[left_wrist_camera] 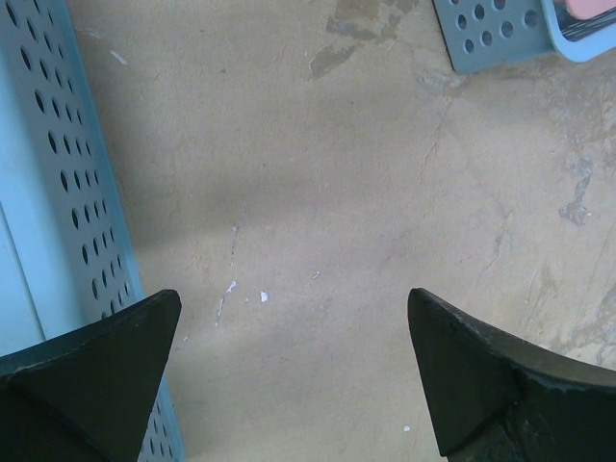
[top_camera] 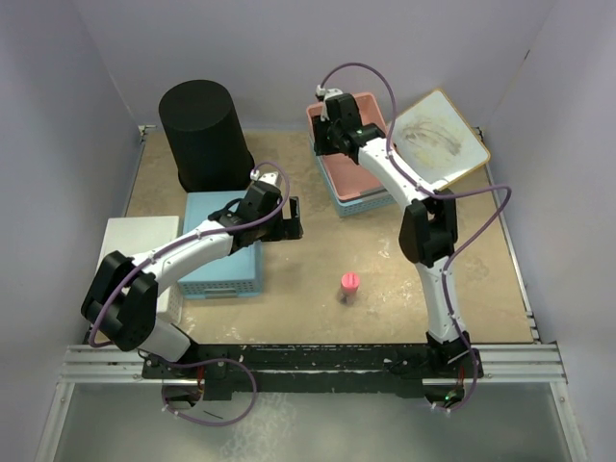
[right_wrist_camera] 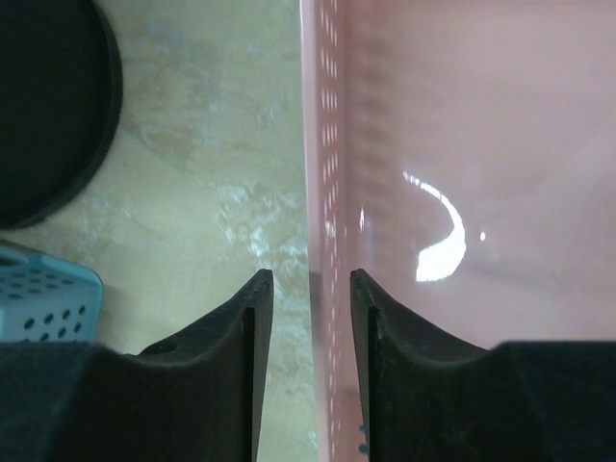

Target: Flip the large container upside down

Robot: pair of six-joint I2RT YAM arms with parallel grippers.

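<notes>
The large container (top_camera: 204, 135), a black round tapered bucket, stands at the back left with a flat closed end facing up; its dark round edge shows in the right wrist view (right_wrist_camera: 48, 106). My left gripper (top_camera: 289, 219) is open and empty over bare table to the bucket's front right (left_wrist_camera: 294, 294). My right gripper (top_camera: 327, 130) is over the left wall of the pink basket (top_camera: 351, 164), well right of the bucket. Its jaws (right_wrist_camera: 310, 276) stand narrowly apart astride that wall (right_wrist_camera: 322, 192), with table showing on the wall's left side.
A light blue perforated basket (top_camera: 223, 255) lies under my left arm (left_wrist_camera: 58, 192). The pink basket sits inside another blue basket (left_wrist_camera: 491, 34). A white box (top_camera: 135, 245) is at the left, a small pink cup (top_camera: 349, 286) at the middle front, and a white board (top_camera: 438, 140) at the back right.
</notes>
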